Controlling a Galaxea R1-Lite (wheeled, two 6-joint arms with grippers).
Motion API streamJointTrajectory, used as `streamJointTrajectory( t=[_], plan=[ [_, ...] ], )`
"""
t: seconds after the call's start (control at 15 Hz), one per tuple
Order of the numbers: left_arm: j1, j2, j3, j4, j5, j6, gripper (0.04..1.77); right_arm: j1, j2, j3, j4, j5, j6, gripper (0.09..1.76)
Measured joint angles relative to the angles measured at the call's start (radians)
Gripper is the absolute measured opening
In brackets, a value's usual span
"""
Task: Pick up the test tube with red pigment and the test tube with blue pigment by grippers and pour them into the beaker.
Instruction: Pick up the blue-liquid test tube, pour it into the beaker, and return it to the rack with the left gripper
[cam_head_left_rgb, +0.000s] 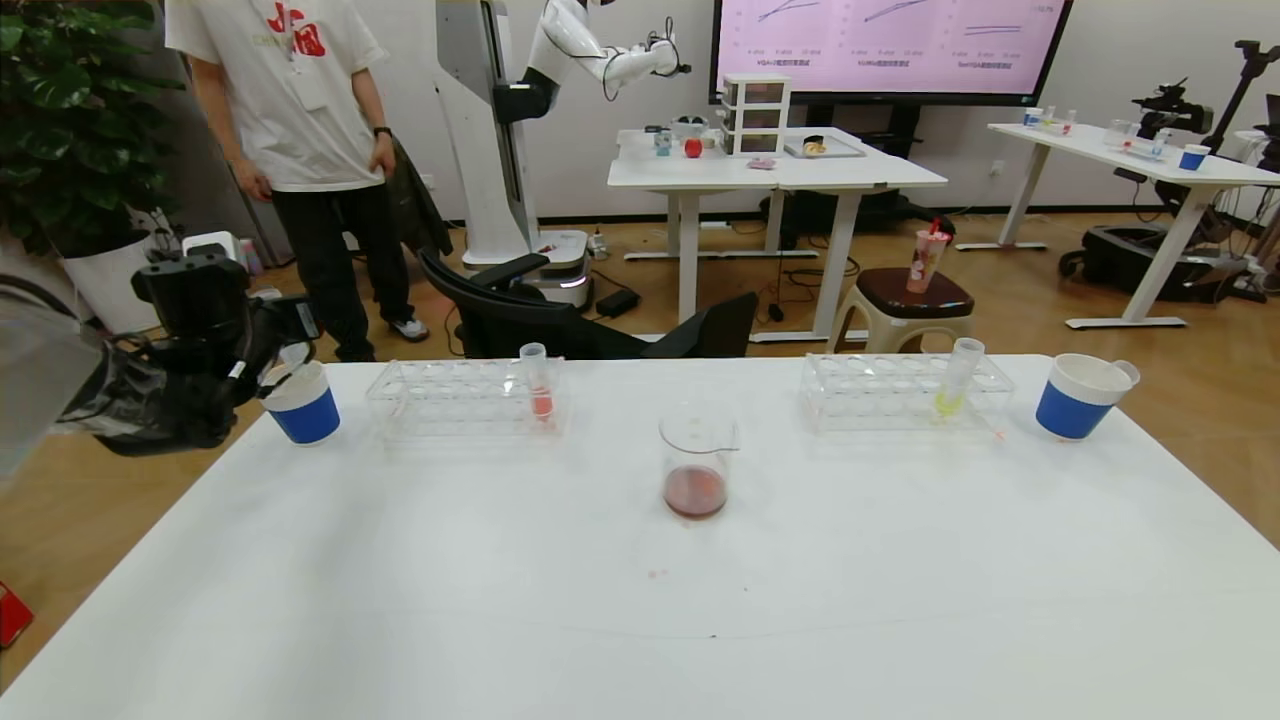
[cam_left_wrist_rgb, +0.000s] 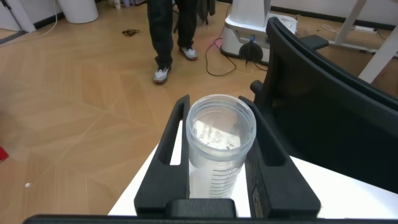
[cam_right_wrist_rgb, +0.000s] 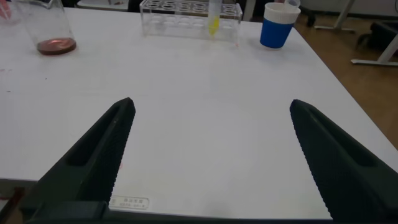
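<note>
Jaws of the left gripper (cam_left_wrist_rgb: 214, 155) clamp a clear, empty-looking test tube (cam_left_wrist_rgb: 219, 140) between their two black fingers, its open mouth facing the wrist camera. Which pigment it held cannot be told. In the head view this gripper (cam_head_left_rgb: 262, 372) hangs at the far left corner of the tabletop (cam_head_left_rgb: 640, 620), just beside the left paper cup (cam_head_left_rgb: 303, 402). Jaws of the right gripper (cam_right_wrist_rgb: 211, 124) stand wide apart with nothing between them, hovering low over the near right part of the tabletop (cam_right_wrist_rgb: 211, 143); that arm does not show in the head view.

Going down in size, the white tabletop comes first. On it, toward the far edge, lie two clear racks: the left rack (cam_head_left_rgb: 465, 398) and the right rack (cam_head_left_rgb: 905, 390). The left rack holds one upright tube with salmon-red liquid (cam_head_left_rgb: 538, 385); the right rack holds one tube with yellow-green liquid (cam_head_left_rgb: 955, 380), leaning slightly. A second blue-and-white paper cup (cam_head_left_rgb: 1080, 396) stands at the far right corner, just beyond the right rack.

Next is the beaker (cam_head_left_rgb: 697, 467), standing upright near the middle of the tabletop, between the two racks and nearer the robot, well apart from both. A shallow layer of dark reddish-brown liquid covers its bottom. The right wrist view also catches the beaker (cam_right_wrist_rgb: 46, 28), the right rack (cam_right_wrist_rgb: 189, 11) and the right cup (cam_right_wrist_rgb: 278, 25).
</note>
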Motion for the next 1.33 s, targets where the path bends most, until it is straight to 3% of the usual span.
streamJointTrajectory(
  t=[0.13, 0.6, 0.67, 0.8, 0.87, 0.93, 1.2, 1.33],
  plan=[
    [0.001, 0.040, 0.004, -0.048, 0.003, 0.000, 0.51, 0.000, 0.000, 0.000, 0.000, 0.000, 0.000, 1.74],
    [0.010, 0.077, 0.045, -0.055, 0.006, -0.002, 0.53, 0.000, 0.000, 0.000, 0.000, 0.000, 0.000, 1.74],
    [0.009, 0.075, 0.051, -0.056, 0.006, -0.001, 0.69, 0.000, 0.000, 0.000, 0.000, 0.000, 0.000, 1.74],
    [0.010, 0.069, 0.060, -0.056, 0.006, -0.001, 1.40, 0.000, 0.000, 0.000, 0.000, 0.000, 0.000, 1.74],
    [0.010, 0.066, 0.062, -0.056, 0.006, 0.000, 1.64, 0.000, 0.000, 0.000, 0.000, 0.000, 0.000, 1.74],
    [0.009, 0.064, 0.064, -0.056, 0.005, 0.000, 1.75, 0.000, 0.000, 0.000, 0.000, 0.000, 0.000, 1.74],
    [-0.009, 0.030, 0.062, -0.100, 0.006, 0.026, 1.75, 0.000, 0.000, 0.000, 0.000, 0.000, 0.000, 1.74],
    [-0.055, -0.009, 0.062, -0.099, 0.001, 0.029, 1.75, 0.000, 0.000, 0.000, 0.000, 0.000, 0.000, 1.74]
  ],
)
